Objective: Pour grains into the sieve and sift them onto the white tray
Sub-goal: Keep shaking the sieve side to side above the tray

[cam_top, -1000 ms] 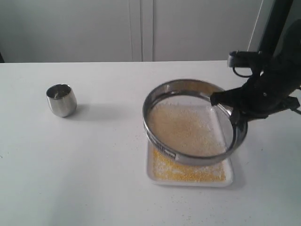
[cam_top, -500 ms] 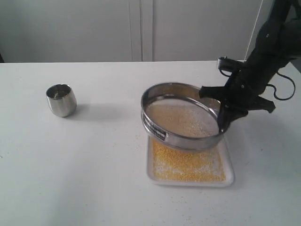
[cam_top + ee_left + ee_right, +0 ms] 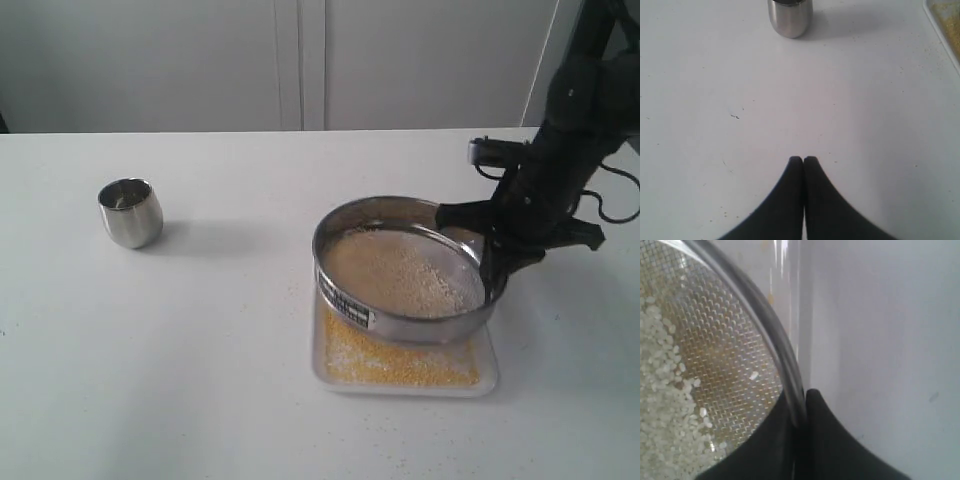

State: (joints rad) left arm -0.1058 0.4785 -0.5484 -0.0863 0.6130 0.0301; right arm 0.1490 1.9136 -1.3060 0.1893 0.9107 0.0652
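Note:
My right gripper (image 3: pixel 492 272) is shut on the right rim of the sieve (image 3: pixel 385 320), a wide steel ring with a dark label, held just above the white tray (image 3: pixel 318 362). Pale grains (image 3: pixel 405 270) lie on the mesh. Yellow grains (image 3: pixel 395 362) cover the tray under it. In the right wrist view the gripper (image 3: pixel 801 401) clamps the sieve wall (image 3: pixel 771 327) between its fingers, with whitish grains (image 3: pixel 662 390) on the mesh. In the left wrist view my left gripper (image 3: pixel 803 160) is shut and empty over bare table, out of sight in the exterior view.
A small rounded steel cup (image 3: pixel 131 212) stands at the left of the white table; it also shows as a steel cup (image 3: pixel 789 17) in the left wrist view, beyond the left gripper. The tray's corner (image 3: pixel 940 20) shows there too. Scattered specks dot the table.
The right arm has swung the sieve: from high and tilted it dropped, levelled and shifted slightly right over the tray. More yellow grains lie on the tray. The left gripper stays still.

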